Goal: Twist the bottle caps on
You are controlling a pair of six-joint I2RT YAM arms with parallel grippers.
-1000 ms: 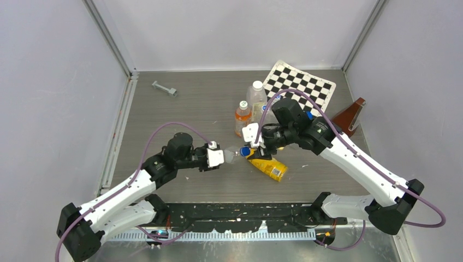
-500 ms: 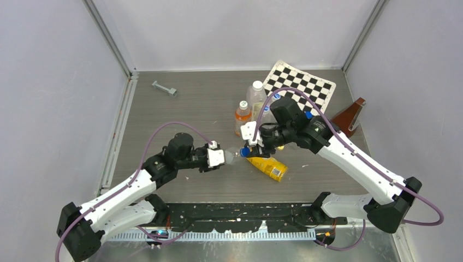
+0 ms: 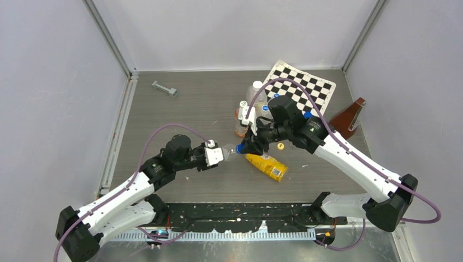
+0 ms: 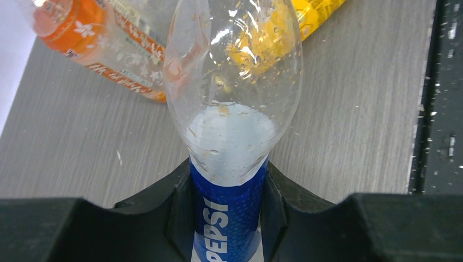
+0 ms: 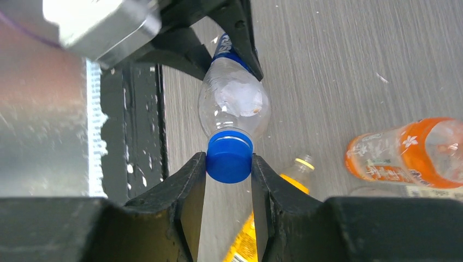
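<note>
My left gripper is shut on the blue label of the clear Pepsi bottle, holding it tilted above the table with its neck pointing up and right. In the left wrist view the jaws of my left gripper clamp the bottle on both sides. My right gripper is shut on the blue cap, which sits on the neck of the bottle. The yellow juice bottle lies uncapped on the table just below. The yellow cap rests on the table under my right arm.
An orange-drink bottle with a white cap and a tall clear bottle stand behind my right gripper. A checkerboard lies at the back right beside a brown metronome. A grey metal piece lies at the back left.
My right gripper has closed on the blue cap and its wrist has turned, swinging the white gripper body up and back. The left gripper still holds the Pepsi bottle, barely moved.
</note>
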